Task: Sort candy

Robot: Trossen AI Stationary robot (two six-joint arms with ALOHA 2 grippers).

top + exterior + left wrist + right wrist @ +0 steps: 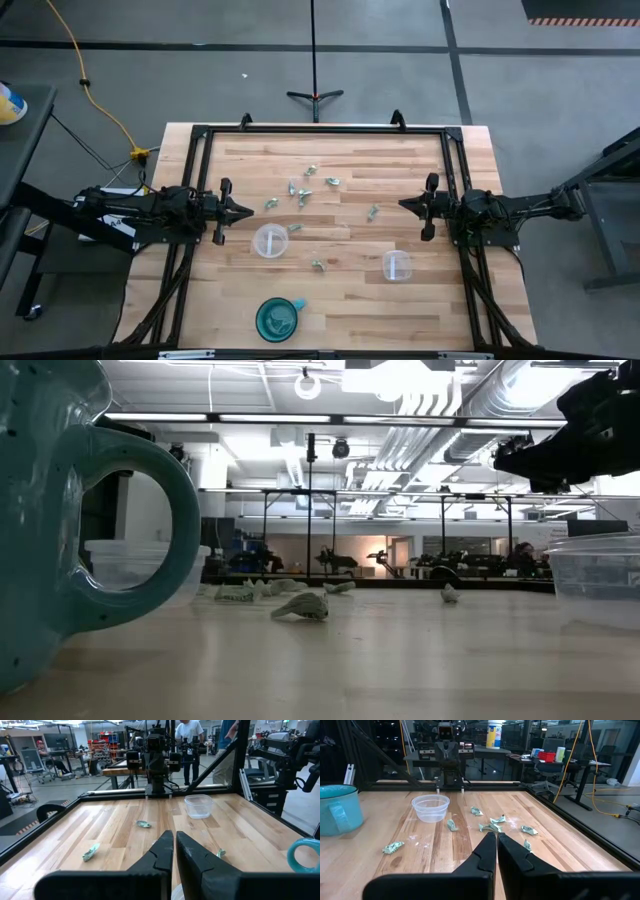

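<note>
Several small pale green and silvery wrapped candies (303,197) lie loose on the wooden table, most of them in its far middle. One (318,265) lies nearer, between two clear plastic cups (270,241) (397,265). My left gripper (245,210) hovers part open at the table's left, just left of the left cup. My right gripper (405,205) hovers shut at the right, near a lone candy (373,212). The left wrist view shows the part open fingers (175,840) above candies (144,824). The right wrist view shows its own shut fingers (496,836) short of a cluster of candies (492,826).
A teal mug-like bowl with a handle (278,318) stands near the table's near edge and fills the left of the low view (60,530). A black frame (320,128) borders the table. People stand in the room beyond (187,730). A candy lies between the cups.
</note>
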